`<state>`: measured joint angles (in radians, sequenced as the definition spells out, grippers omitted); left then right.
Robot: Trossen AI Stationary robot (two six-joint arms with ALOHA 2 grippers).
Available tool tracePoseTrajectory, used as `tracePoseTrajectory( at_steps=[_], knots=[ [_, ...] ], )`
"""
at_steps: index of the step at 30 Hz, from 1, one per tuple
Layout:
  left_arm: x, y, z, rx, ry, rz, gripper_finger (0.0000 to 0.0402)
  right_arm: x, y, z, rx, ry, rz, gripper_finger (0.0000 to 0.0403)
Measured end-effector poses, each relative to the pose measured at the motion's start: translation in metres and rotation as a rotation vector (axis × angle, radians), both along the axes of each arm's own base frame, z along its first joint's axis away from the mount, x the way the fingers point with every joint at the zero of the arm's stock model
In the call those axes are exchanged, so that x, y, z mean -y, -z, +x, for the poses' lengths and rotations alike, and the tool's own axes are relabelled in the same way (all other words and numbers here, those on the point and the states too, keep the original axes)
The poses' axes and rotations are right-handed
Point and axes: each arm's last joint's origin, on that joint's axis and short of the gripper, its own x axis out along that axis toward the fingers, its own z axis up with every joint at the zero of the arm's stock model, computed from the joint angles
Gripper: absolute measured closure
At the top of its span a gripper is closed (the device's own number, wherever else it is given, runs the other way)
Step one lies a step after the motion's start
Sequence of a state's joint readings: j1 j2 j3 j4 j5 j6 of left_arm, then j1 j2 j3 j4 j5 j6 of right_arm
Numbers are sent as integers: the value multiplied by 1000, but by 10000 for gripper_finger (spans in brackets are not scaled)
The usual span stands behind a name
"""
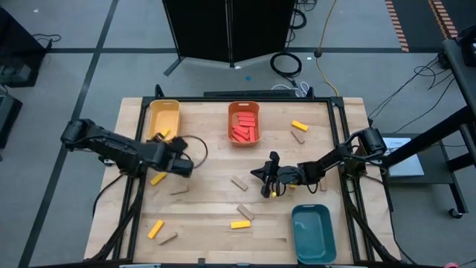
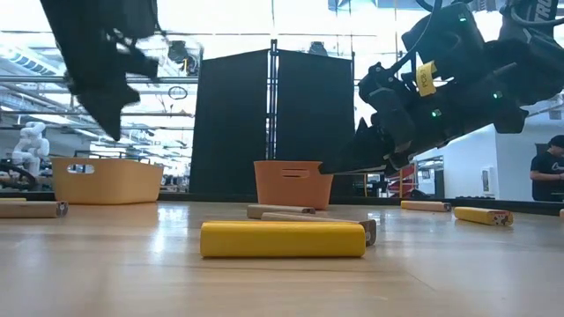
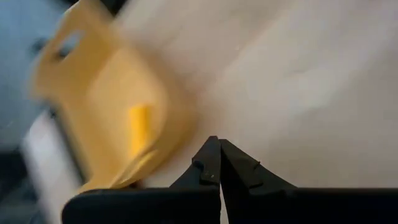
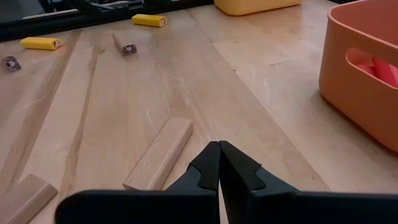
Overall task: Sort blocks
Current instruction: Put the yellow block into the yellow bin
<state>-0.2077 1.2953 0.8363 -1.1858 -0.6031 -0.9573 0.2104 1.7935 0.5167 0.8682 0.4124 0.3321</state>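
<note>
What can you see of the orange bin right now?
The orange bin is a small rectangular tub, plastic by its look, with rounded corners and a handle cutout in one end wall. It stands upright at the table's far edge, mid-width. Red blocks lie piled inside. No claw touches it.

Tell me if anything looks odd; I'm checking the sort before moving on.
Nothing is spilled or damaged. The round-cornered teal plastic bin looks empty, while plain tan wooden bars and yellow bars lie scattered on the wooden table. The red bars sit in the orange bin.
</note>
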Motion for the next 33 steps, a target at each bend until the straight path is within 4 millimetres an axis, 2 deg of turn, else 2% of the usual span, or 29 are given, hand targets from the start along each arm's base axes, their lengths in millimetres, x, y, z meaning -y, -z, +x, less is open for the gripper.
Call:
tracePoseTrajectory(
  at_steps=[9,12,16,20,24,28,33],
  knots=[
    [91,-3,38,481,678,-121,402,0,0,0,1,5,1,403],
    [116,-9,46,638,794,-141,402,0,0,0,5,12,18,403],
    [139,-8,54,751,916,-182,402,0,0,0,6,13,19,403],
    [153,7,63,757,993,-228,402,0,0,0,6,13,19,403],
    [160,34,74,720,998,-232,389,0,0,0,6,13,19,403],
    [168,56,84,710,1054,-193,345,0,0,0,6,13,19,403],
    [172,71,89,671,1138,-122,261,0,0,0,6,12,19,403]
  ],
)
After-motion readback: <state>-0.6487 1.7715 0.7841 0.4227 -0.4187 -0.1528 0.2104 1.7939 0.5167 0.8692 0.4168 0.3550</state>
